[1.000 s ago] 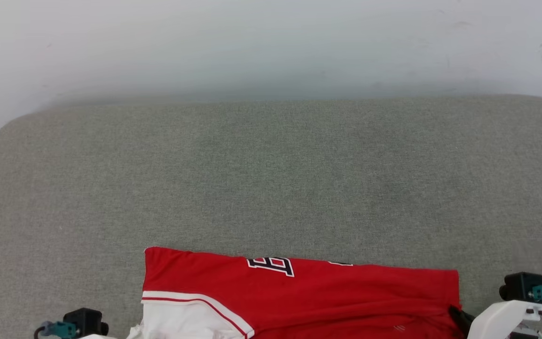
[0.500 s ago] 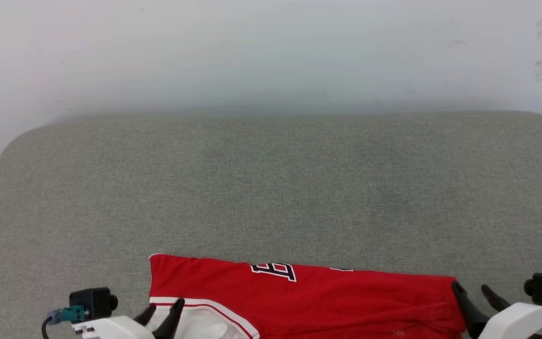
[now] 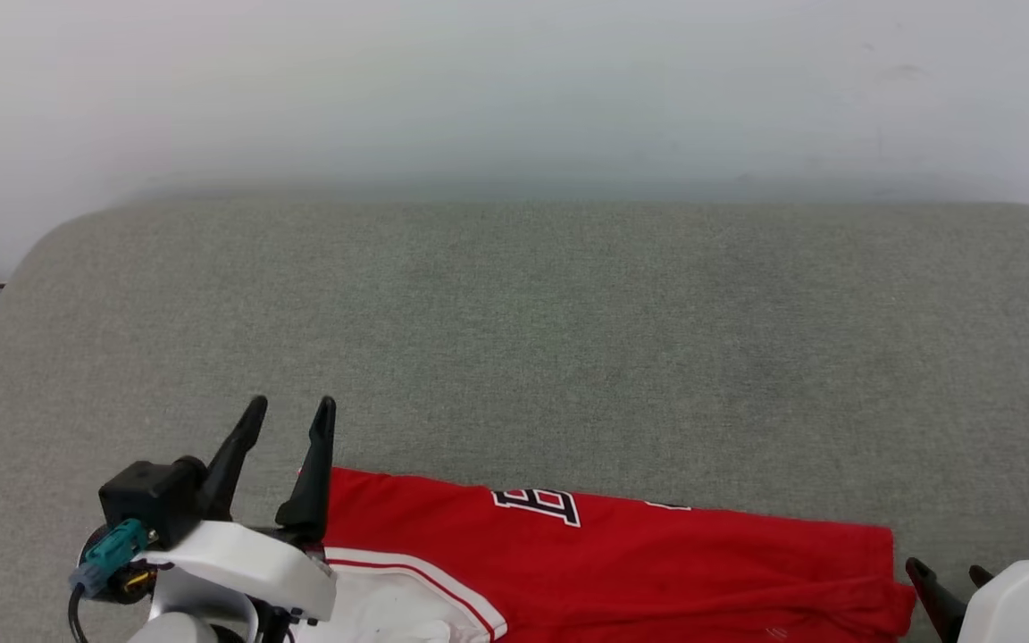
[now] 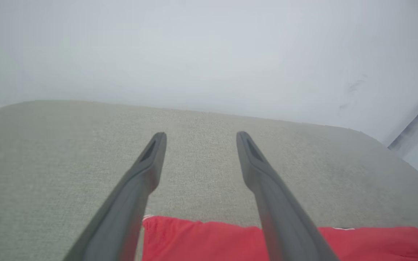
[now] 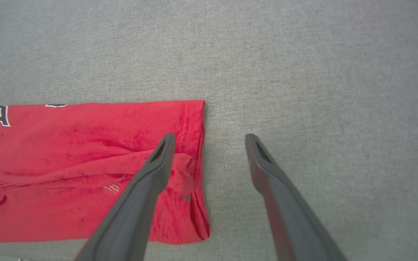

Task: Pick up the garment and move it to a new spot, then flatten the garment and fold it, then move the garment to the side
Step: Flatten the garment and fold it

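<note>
Red garment lies as a long flat band at the near edge of the grey fabric table, with black lettering along its far edge and a white sleeve at its left end. My left fingers are spread apart and grip nothing; their tips stand over bare table just past the garment's far left corner. My right fingers are also spread and empty. They straddle the garment's right hem, one over red cloth, one over bare table.
</note>
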Motion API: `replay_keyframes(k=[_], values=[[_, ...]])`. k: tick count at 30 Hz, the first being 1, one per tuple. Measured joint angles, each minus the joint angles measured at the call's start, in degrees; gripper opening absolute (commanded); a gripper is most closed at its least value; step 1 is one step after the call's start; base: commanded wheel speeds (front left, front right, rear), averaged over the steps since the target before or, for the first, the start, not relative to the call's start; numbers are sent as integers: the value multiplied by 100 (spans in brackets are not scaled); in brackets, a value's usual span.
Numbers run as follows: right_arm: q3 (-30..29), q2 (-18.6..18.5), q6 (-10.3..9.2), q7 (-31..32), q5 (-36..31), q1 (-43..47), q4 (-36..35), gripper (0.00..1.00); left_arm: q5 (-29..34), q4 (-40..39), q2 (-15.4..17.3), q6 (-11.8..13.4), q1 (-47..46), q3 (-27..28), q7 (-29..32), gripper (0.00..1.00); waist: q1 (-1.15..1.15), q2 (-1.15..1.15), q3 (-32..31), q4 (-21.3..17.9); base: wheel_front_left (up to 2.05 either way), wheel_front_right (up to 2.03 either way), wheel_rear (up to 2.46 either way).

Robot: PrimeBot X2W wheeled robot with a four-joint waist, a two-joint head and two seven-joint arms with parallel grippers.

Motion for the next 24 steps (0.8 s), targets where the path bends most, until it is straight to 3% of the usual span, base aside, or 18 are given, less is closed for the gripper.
replay_keyframes(k=[8,19,20,21,23,24], values=[[33,94,0,350,-10,-45,123,100,637,-293,-199,45,-108,222,-175,100,0,0,301,204,0,0,0],[179,188,-3,441,212,-190,961,100,813,-446,-346,-30,-104,355,-181,100,0,-1,692,406,0,0,0],[191,177,-5,479,247,-211,1002,88,814,-439,-354,-33,-103,363,-181,100,0,-1,698,413,0,0,0],[194,174,-12,493,281,-229,1034,45,828,-433,-360,-37,-100,368,-181,100,0,-1,697,416,0,0,0],[210,172,-12,493,335,-253,1082,0,859,-401,-365,-52,-90,377,-181,100,0,0,670,417,0,0,0],[248,171,-13,493,348,-269,1087,0,862,-381,-365,-52,-77,382,-181,100,0,0,646,414,0,0,0]])
